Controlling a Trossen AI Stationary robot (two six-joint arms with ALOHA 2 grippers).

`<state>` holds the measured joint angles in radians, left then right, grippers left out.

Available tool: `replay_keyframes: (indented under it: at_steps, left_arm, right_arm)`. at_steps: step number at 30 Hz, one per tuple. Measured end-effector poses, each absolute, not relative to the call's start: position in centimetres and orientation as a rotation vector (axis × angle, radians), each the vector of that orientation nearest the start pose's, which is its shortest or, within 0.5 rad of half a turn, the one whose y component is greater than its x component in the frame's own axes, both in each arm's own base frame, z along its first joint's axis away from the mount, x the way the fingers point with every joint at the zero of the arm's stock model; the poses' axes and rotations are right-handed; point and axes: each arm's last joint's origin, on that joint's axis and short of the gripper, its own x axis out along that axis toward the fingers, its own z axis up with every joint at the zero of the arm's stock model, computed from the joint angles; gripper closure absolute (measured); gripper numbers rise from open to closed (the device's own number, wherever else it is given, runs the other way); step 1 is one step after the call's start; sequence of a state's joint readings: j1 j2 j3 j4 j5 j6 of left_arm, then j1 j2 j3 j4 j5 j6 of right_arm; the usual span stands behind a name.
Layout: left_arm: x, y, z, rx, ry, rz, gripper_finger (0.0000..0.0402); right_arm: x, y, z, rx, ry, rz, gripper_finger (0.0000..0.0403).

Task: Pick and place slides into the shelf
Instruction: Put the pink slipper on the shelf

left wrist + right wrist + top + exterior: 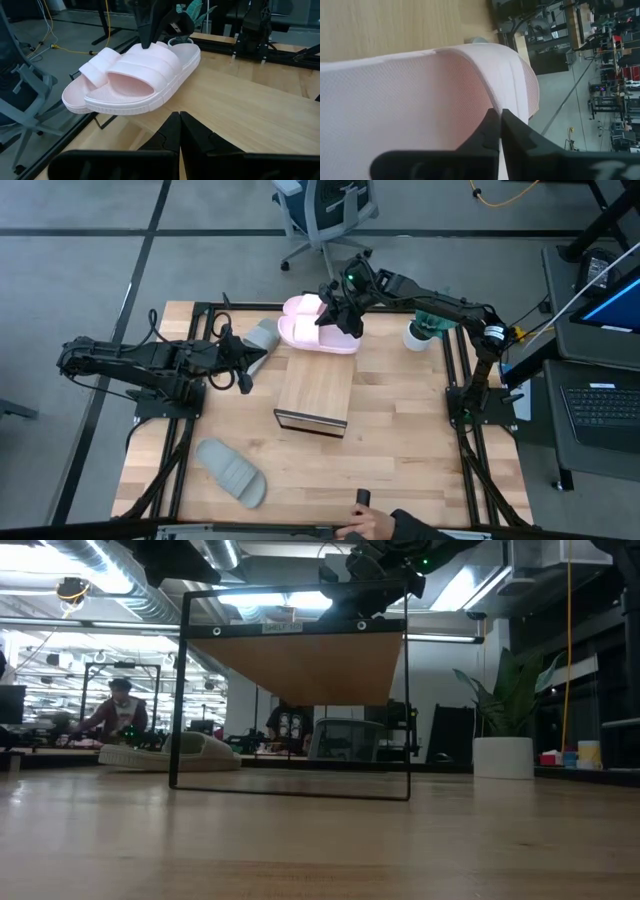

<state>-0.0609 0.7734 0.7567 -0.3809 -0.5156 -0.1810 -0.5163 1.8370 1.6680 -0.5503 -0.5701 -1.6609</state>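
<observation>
**Right pincer pinched on pink pair at the shelf's far end**

In the high view the right pincer (pixel 340 308) sits over the 2 pale pink slides (pixel 318 325), which lie side by side at the shelf's (pixel 314 392) 12 o'clock end, overhanging the tabletop (pixel 400 440) edge there. Its fingers are nearly together, nipping the strap of 1 pink slide; the left wrist view shows the dark fingers (pixel 148 30) coming down onto that strap. Whether the slide is lifted or resting cannot be told.

The pink pair's long axis runs roughly 9-to-3 o'clock, across the shelf's own 12-to-6 long axis. I judge the coming move turns on this: the held slide lies directly under the right pincer, just at 12 o'clock of the shelf's plank.

The left pincer (pixel 243 370) is closed and empty, at 9 o'clock of the shelf, beside 1 grey-green slide (pixel 262 337). The other grey-green slide (pixel 231 471) lies near 7 o'clock, closer to the left arm.
</observation>
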Motion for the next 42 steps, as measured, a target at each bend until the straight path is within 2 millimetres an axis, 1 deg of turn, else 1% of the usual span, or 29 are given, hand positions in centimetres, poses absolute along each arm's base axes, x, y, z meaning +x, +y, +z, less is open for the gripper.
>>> replay_keyframes:
  at_steps: [3, 8, 13, 18, 28, 42]
  left_arm:
    - [16.3, 0.4, 30.8, -0.062, 0.342, 0.481, 0.0401]
    - [16.3, 0.4, 30.8, -0.062, 0.342, 0.481, 0.0401]
    - [16.3, 0.4, 30.8, -0.062, 0.342, 0.481, 0.0401]
    - [16.3, 0.4, 30.8, -0.062, 0.342, 0.481, 0.0401]
    - [16.3, 0.4, 30.8, -0.062, 0.342, 0.481, 0.0401]
    - [16.3, 0.4, 30.8, -0.062, 0.342, 0.481, 0.0401]
  right_arm:
    - [36.5, -18.9, 31.5, -1.232, 0.402, 0.52, 0.0387]
    - [36.4, -18.9, 31.5, -1.218, 0.408, 0.521, 0.039]
    - [36.5, -18.9, 31.5, -1.083, 0.438, 0.477, 0.0378]
    - [36.4, -18.9, 31.5, -1.029, 0.452, 0.464, 0.0367]
    - [36.6, -18.1, 31.1, -1.083, 0.55, 0.462, 0.0364]
    - [36.6, -17.9, 31.1, -1.081, 0.551, 0.475, 0.0363]
